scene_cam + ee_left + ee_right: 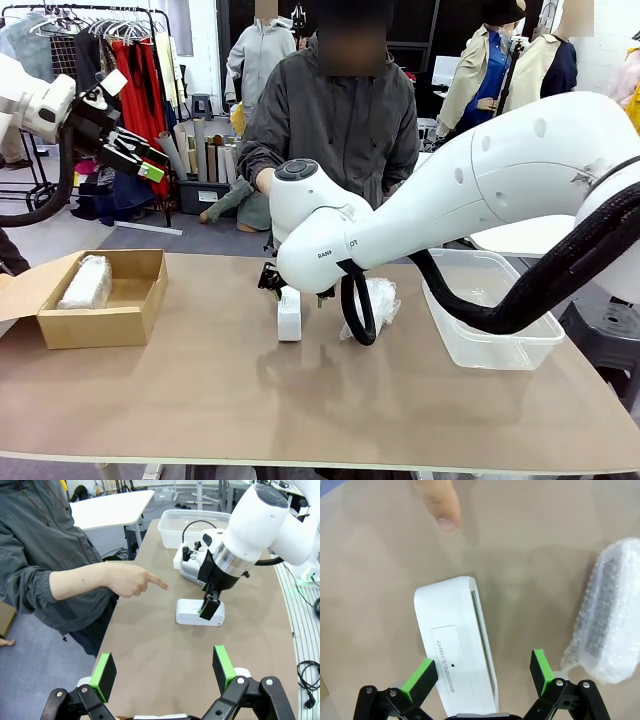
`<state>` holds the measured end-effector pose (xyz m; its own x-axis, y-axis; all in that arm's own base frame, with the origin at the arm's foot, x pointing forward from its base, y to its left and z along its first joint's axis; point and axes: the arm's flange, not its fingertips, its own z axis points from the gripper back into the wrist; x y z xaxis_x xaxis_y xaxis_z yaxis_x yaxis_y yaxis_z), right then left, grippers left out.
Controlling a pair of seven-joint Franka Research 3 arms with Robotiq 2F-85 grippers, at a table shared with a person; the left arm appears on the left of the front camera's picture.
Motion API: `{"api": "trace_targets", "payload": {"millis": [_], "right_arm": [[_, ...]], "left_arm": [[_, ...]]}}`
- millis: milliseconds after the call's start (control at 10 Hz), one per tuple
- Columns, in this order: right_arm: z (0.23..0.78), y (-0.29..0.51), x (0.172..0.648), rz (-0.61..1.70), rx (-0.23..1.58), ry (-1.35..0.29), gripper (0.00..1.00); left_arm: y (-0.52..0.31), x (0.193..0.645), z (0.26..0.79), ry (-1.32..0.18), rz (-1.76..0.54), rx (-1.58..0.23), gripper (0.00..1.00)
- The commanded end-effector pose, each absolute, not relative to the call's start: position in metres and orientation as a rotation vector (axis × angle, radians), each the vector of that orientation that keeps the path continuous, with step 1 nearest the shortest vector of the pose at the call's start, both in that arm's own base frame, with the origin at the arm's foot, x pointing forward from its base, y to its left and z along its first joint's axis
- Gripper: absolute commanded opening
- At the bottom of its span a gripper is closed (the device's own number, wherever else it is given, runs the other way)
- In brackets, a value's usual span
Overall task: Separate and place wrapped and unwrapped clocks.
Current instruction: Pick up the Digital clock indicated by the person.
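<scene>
- White plastic, smooth and round-edged, the bare clock (289,312) lay on the brown table (300,400) near its middle. A panel on the clock's upper face read "SNOOZE/LIGHT".
- The right gripper (481,674) hung directly over the bare clock with its green pads spread wide, one on each side of the clock's near end. One pad sat just beside the clock's edge, and whether it touched could not be told. The other pad stood clear of the clock. Nothing was pinched.
- A wrapped clock (607,625), lumpy in crinkly bubble film, lay just beside the bare clock on its right, apart from it.
- The clear tub (500,345) stood to the right of the bare clock, beyond that bundle.
- The second wrapped clock (87,283) lay inside the open cardboard box (100,325), well to the left of the bare clock.
- The person's hand (127,580) was held near the far side of the bare clock. Its index finger pointed toward the clock and the other fingers were curled in. The fingertip was short of the clock.
- The left gripper (164,672) hung high and well to the left of the bare clock, its fingers spread and empty.
</scene>
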<state>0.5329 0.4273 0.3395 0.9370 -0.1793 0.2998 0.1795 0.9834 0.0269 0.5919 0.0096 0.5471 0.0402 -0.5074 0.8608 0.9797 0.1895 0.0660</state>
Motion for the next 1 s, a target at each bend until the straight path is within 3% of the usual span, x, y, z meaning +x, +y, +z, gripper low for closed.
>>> {"api": "trace_targets", "payload": {"millis": [0,900], "right_arm": [[0.335,0.429,0.541,-0.148,0.026,-0.288,1.00],[0.319,0.436,0.549,-0.120,0.070,-0.243,1.00]], "left_arm": [[0.009,0.592,0.548,-0.922,-1.271,-0.671,1.00],[0.009,0.592,0.548,-0.922,-1.271,-0.671,1.00]]}}
